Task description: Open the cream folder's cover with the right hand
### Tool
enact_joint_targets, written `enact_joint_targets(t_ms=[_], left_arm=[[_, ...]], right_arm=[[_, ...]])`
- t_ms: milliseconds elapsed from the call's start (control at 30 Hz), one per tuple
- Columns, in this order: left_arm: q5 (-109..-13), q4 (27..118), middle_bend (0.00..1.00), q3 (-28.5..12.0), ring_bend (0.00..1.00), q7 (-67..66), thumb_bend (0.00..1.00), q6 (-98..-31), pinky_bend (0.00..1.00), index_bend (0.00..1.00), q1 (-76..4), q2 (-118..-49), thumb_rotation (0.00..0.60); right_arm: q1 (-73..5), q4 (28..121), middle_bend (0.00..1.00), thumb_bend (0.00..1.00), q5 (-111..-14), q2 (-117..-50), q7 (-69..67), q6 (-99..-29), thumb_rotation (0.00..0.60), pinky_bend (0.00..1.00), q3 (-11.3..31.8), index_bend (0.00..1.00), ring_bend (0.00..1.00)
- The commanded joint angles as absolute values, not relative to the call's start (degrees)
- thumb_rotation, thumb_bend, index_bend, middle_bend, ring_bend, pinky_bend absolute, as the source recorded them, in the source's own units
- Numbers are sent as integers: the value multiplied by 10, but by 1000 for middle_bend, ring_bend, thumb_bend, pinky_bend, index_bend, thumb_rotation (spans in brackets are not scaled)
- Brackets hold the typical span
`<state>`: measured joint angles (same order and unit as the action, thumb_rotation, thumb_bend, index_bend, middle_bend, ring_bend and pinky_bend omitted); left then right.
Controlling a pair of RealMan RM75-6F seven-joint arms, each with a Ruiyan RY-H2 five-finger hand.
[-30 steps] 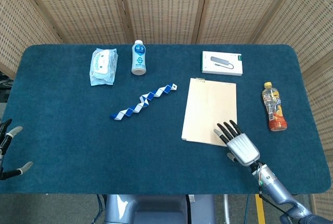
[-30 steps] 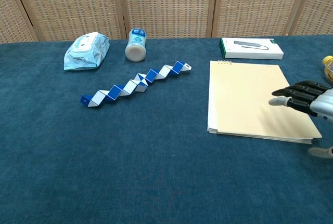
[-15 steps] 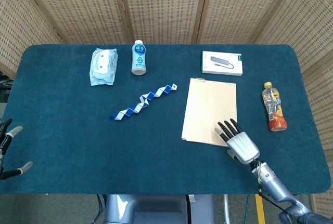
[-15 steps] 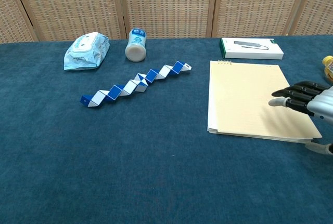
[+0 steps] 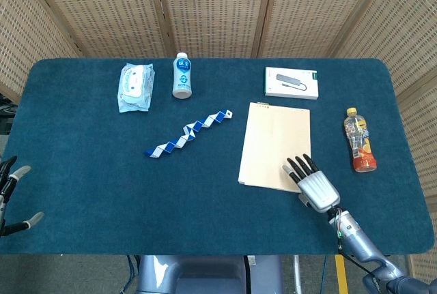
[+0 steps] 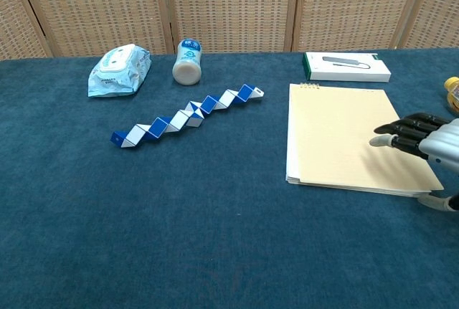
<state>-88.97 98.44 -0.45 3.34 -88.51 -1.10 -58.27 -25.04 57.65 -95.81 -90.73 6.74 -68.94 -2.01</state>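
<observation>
Now r. hand (image 5: 315, 188) over closed cream folder (image 5: 273, 142).

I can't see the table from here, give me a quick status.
Right hand open over the cream folder's near right corner. Cover closed, lying flat. Left hand open at the table edge. Nothing in the way.

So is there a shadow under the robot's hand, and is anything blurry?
In the chest view, the right hand casts a soft dark shadow on the cream folder beneath its fingers. In the head view, that shadow is barely visible by the hand. Both views look sharp and evenly lit; the left hand is cut off at the head view's edge.
</observation>
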Motion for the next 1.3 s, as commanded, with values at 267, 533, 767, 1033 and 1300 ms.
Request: enact_joint_targets(t_ms=[267,533,767,1033,1300], left_arm=[[-889,985,0,-4,0,32,0,-885,0,0,-11,-583,600],[-889,985,0,-5,0,34,0,-885,0,0,-11,-582,600],[-889,985,0,-5,0,35,0,-884,0,0,-11,-582,600],[-887,985,0,-5,0,32,0,-882,0,0,-13,-583,600],[-883,986,0,-6,0,27,0,-877,0,0,-15,-584,600]], right_arm=[[-257,579,64,346,-950,-913,70,-684,600,0,-16,103,0],[-264,589,66,349,-941,-919,91,-673,600,0,-11,104,0],[-267,581,83,382,-935,-928,106,-667,600,0,-9,118,0],[-268,546,113,495,-935,-952,91,-698,600,0,5,139,0],[-277,483,113,517,-944,-984,70,-715,600,0,7,139,0]])
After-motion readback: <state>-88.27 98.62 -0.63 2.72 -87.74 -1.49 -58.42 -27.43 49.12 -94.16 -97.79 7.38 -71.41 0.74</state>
